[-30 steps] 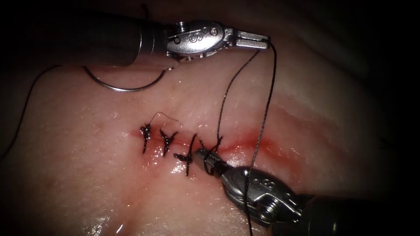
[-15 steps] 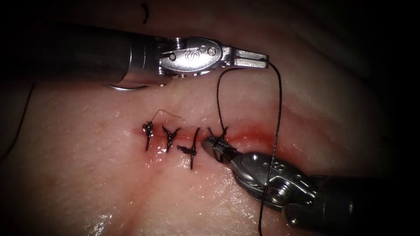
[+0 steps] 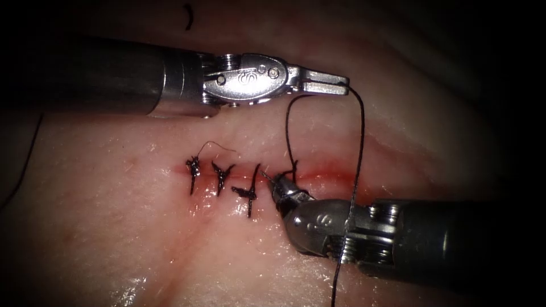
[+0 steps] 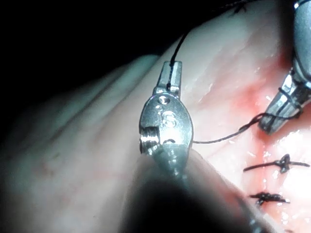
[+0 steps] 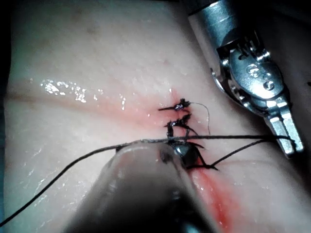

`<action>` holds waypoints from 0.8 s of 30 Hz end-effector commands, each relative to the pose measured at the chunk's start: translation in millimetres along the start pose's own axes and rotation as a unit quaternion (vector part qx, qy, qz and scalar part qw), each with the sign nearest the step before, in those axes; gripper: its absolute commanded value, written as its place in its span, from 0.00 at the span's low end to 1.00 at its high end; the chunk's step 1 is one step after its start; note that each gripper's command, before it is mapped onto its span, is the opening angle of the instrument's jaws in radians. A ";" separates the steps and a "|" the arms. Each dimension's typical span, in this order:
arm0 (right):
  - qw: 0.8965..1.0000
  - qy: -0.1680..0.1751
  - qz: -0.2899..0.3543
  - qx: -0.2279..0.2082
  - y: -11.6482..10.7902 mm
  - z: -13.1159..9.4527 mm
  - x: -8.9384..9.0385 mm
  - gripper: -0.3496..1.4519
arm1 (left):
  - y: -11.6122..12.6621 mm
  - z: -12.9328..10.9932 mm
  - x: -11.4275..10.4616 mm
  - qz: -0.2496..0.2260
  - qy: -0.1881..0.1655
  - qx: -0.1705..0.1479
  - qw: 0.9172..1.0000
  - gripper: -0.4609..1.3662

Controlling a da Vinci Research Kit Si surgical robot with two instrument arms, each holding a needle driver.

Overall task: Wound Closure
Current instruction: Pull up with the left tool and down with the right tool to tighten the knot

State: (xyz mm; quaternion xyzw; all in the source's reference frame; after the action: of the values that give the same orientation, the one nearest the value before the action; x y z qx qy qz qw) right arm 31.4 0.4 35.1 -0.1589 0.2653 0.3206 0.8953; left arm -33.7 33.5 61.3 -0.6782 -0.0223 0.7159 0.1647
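In the endoscope view, the left arm's silver wristed tool [image 3: 325, 84] lies nearly level above the cut, its jaws closed on the thin dark braided thread [image 3: 359, 142] right at their tips. From there one strand drops in a loop to the newest stitch [image 3: 291, 170] on the pale, glistening tissue [image 3: 114, 216], and the other runs down across the body of the right arm's silver tool [image 3: 272, 183]. That tool comes in low from the right, its tip at the newest stitch on the red-stained cut [image 3: 324, 177]; whether its jaws grip anything cannot be told. Of the two tools it is much the nearer to the stitch. Three finished dark knotted stitches [image 3: 219, 176] sit to the left along the cut, close beside its tip. A short cut end of thread [image 3: 188, 17] lies far up on the tissue. The curved needle cannot be made out.

In the left wrist view, the left tool [image 4: 171, 77] has the thread pinched between its closed tips, a strand [image 4: 223, 138] leading off to the right tool [image 4: 277, 114] by the stitches.

In the right wrist view, the right tool's tip [image 5: 187, 155] is buried at the stitch, thread [image 5: 73, 162] crossing over its shaft toward the left tool [image 5: 287, 133].
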 end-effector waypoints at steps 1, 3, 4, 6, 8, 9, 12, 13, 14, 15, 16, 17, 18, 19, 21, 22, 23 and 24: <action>0.997 0.008 0.070 0.008 0.1 -0.3 -0.9 0.00 | -0.1 -0.2 0.0 -0.001 0.001 -0.002 1.000 0.06; 0.988 0.020 0.150 0.021 0.2 -0.8 -1.7 0.00 | -0.3 -0.7 0.0 -0.001 0.001 -0.003 1.000 0.06; 0.981 0.025 0.192 0.027 0.2 -1.0 -2.2 0.00 | -0.4 -1.0 0.0 -0.001 -0.001 -0.004 1.000 0.06; 0.967 0.030 0.250 0.033 0.3 -1.3 -2.9 0.00 | -0.6 -1.4 0.1 -0.002 0.000 -0.002 1.000 0.06; 0.948 0.029 0.313 0.041 0.4 -1.5 -3.7 0.00 | -1.0 -1.9 0.2 -0.002 -0.001 0.000 1.000 0.06; 0.929 0.024 0.366 0.047 0.5 -1.7 -4.4 0.00 | -1.3 -2.3 0.3 -0.006 -0.002 0.002 1.000 0.06; 0.885 0.017 0.463 0.046 0.6 -2.0 -5.6 0.00 | -2.1 -2.9 0.8 -0.004 0.000 0.007 1.000 0.06; 0.879 0.016 0.475 0.047 0.6 -2.1 -5.8 0.00 | -2.3 -3.0 0.8 -0.005 0.000 0.009 1.000 0.06; 0.863 0.015 0.503 0.049 0.5 -2.2 -6.0 0.00 | -2.5 -3.1 1.0 -0.003 0.000 0.010 1.000 0.06; 0.842 0.012 0.537 0.051 0.4 -2.4 -6.3 0.00 | -2.7 -3.2 1.2 -0.001 0.000 0.012 1.000 0.06; 0.824 0.010 0.564 0.053 0.2 -2.5 -6.5 0.00 | -2.9 -3.2 1.2 -0.002 0.001 0.013 1.000 0.06; 0.816 0.008 0.575 0.054 0.1 -2.6 -6.7 0.00 | -3.0 -3.2 1.3 -0.002 0.001 0.013 1.000 0.06; 0.803 0.005 0.594 0.055 -0.2 -2.9 -6.9 0.00 | -3.2 -3.2 1.4 0.000 0.002 0.014 1.000 0.06; 0.794 0.004 0.605 0.059 -0.4 -3.0 -7.1 0.00 | -3.3 -3.2 1.4 -0.001 0.003 0.014 1.000 0.06; 0.782 0.003 0.620 0.061 -0.6 -3.3 -7.3 0.00 | -3.6 -3.2 1.4 -0.001 0.003 0.014 1.000 0.06; 0.767 0.001 0.638 0.062 -1.0 -3.7 -7.5 0.00 | -3.9 -3.2 1.3 0.001 0.003 0.015 1.000 0.06; 0.758 0.000 0.649 0.065 -1.1 -3.9 -7.6 0.00 | -4.0 -3.3 1.3 0.000 0.004 0.016 1.000 0.06; 0.752 -0.001 0.655 0.067 -1.3 -4.0 -7.7 0.00 | -4.2 -3.3 1.2 0.000 0.004 0.016 1.000 0.06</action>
State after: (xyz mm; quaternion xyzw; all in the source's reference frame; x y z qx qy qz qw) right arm 25.5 -6.7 36.3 0.1194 0.3218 0.8178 0.4619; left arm -29.3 37.4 61.1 -0.6781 -0.0090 0.7133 0.1769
